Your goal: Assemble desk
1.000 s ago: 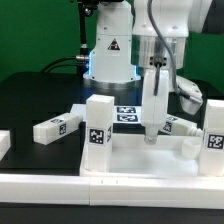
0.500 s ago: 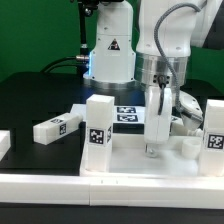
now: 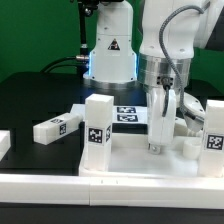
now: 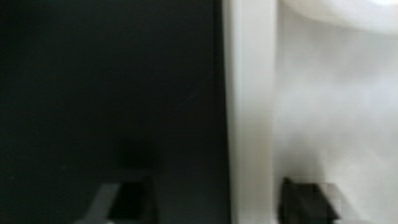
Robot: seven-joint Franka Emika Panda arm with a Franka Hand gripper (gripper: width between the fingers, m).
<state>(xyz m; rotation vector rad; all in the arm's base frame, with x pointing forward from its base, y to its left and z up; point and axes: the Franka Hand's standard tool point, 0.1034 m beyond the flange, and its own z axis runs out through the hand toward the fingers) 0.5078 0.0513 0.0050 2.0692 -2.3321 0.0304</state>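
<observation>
Gripper (image 3: 156, 146) hangs low, its fingers astride the raised rim of the large flat white plastic desk panel (image 3: 125, 158); whether they pinch it I cannot tell. Two white square-section tagged upright legs stand at the panel's corners, seemingly fitted. A similar loose leg (image 3: 55, 128) lies on the black table (image 3: 30, 100), so part of the assembly looks undone.

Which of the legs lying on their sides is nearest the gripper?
The leg just beside the gripper, toward the exterior view's right; the other lying legs rest far toward that view's left.
</observation>
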